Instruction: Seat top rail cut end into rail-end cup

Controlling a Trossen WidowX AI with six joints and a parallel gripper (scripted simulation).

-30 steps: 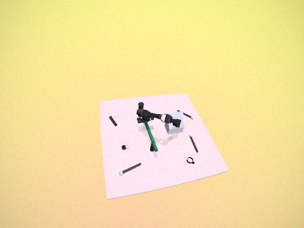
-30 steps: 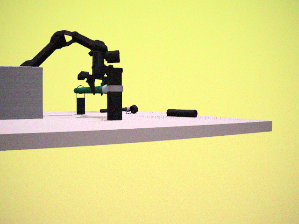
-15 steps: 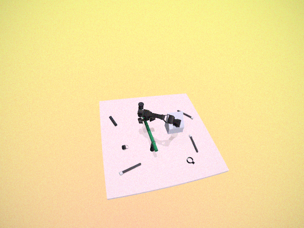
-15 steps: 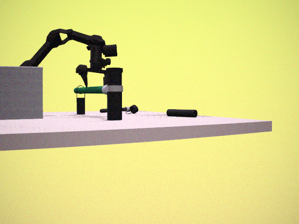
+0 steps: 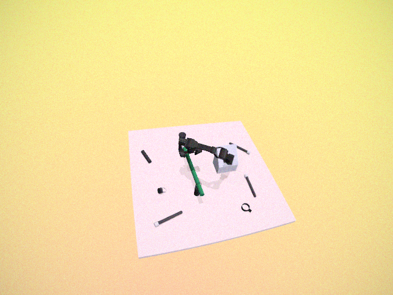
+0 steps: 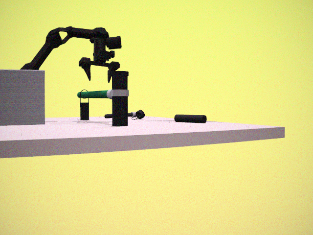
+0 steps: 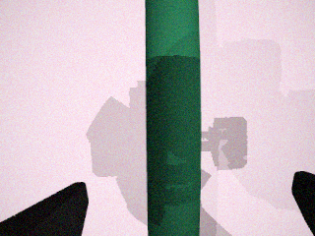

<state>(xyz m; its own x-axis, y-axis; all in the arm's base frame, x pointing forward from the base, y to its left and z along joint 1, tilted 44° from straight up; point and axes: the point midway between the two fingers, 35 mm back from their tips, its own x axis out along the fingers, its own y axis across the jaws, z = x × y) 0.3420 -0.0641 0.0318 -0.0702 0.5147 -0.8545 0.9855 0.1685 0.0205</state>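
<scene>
The green rail [image 5: 193, 171] [image 6: 93, 94] [image 7: 173, 98] lies level. One end passes through the loop cap [image 6: 84, 91] on the small post [image 6: 84, 111] [image 5: 196, 192]. The other end meets the pale rail-end cup [image 6: 109, 93] on the grey brace band [image 6: 121, 93]. The band sits on the upper half of the big black post [image 6: 120, 111], some way under the post cap [image 6: 120, 73]. My gripper [image 6: 99, 79] [image 7: 193, 189] is open, hangs above the rail and is clear of it. In the wrist view one finger shows on each side of the rail.
The arm's grey base block [image 5: 226, 166] [image 6: 22, 97] stands on the pale table [image 5: 206, 228] [image 6: 151, 141]. Loose black pipes [image 5: 145, 156] [image 5: 167, 218] [image 5: 250, 186] [image 6: 190, 118], a ring [image 5: 245, 210] and a small fitting [image 5: 161, 190] [image 6: 139, 114] lie around.
</scene>
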